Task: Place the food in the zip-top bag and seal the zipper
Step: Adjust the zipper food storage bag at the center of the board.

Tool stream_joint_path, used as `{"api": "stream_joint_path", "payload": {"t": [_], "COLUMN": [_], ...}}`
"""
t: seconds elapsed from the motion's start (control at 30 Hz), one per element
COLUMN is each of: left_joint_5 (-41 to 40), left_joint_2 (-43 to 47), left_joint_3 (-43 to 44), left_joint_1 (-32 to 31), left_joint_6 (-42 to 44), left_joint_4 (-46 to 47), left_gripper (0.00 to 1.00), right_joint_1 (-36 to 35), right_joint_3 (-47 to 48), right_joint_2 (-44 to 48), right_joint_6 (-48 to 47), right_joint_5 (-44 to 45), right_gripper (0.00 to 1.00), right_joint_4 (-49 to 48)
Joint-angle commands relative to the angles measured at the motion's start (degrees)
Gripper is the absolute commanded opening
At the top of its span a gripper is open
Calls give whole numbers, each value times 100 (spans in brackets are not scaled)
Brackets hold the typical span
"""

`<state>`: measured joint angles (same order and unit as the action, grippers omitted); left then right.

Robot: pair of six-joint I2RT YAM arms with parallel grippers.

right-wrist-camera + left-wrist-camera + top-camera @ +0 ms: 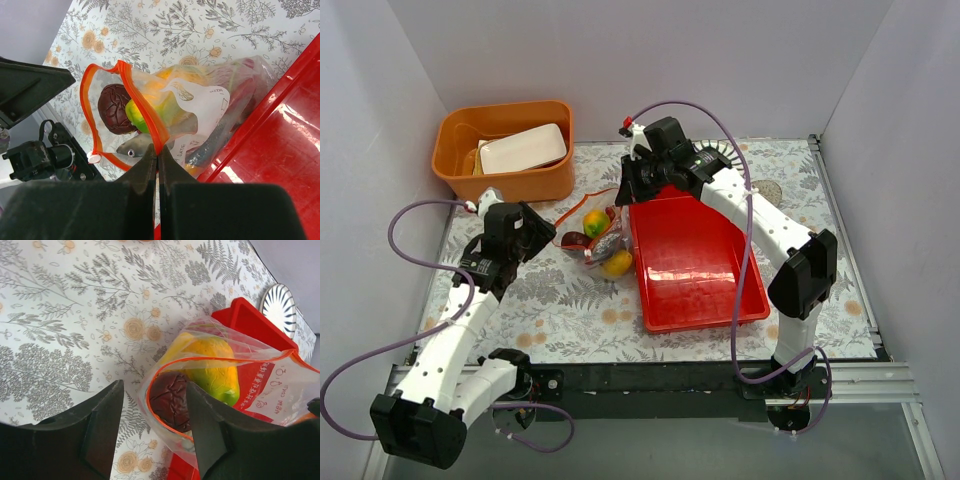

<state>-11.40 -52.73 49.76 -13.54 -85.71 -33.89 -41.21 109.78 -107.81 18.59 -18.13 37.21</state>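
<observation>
- One zip-top bag (200, 107) lies on the worktop (570, 310), against the one red tray (695, 265).
- Inside it show one plum (114, 109), one mango (212, 365) and one grey fish (137, 146).
- The right end effector (157, 155) pinches the zipper (137, 100).
- The left end effector (155, 390) has its jaws apart at the bag's mouth.

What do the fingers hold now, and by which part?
The right fingers pinch the bag by its zipper; the left fingers hold nothing.

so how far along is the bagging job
Done: mango, plum and fish piece sit inside the zip-top bag; no loose food shows. In hand: right gripper is shut on the zipper, left gripper open at the bag's mouth. Left: sealing, the mouth gapes open.
</observation>
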Motion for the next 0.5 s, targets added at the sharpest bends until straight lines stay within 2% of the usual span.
{"api": "stream_joint_path", "payload": {"t": [0.0, 0.17, 0.3, 0.4, 0.47], "left_joint_5": [576, 841, 841, 902, 990], "left_joint_2": [-71, 17, -53, -202, -299], "left_joint_3": [-71, -221, -396, -502, -502], "left_joint_1": [36, 44, 36, 44, 44], "left_joint_6": [265, 309, 353, 353, 336], "left_joint_4": [400, 611, 611, 681, 734], "left_gripper": [50, 50, 41, 29, 14], "right_joint_1": [69, 96, 122, 122, 131], "right_joint_3": [35, 44, 44, 35, 35], "right_joint_2": [427, 436, 445, 436, 436], "right_joint_6": [-110, -110, -92, -84, -92], "right_joint_5": [-24, -33, -50, -77, -103], "right_gripper": [1, 1, 1, 1, 1], "right_joint_4": [-126, -126, -144, -144, -144]}}
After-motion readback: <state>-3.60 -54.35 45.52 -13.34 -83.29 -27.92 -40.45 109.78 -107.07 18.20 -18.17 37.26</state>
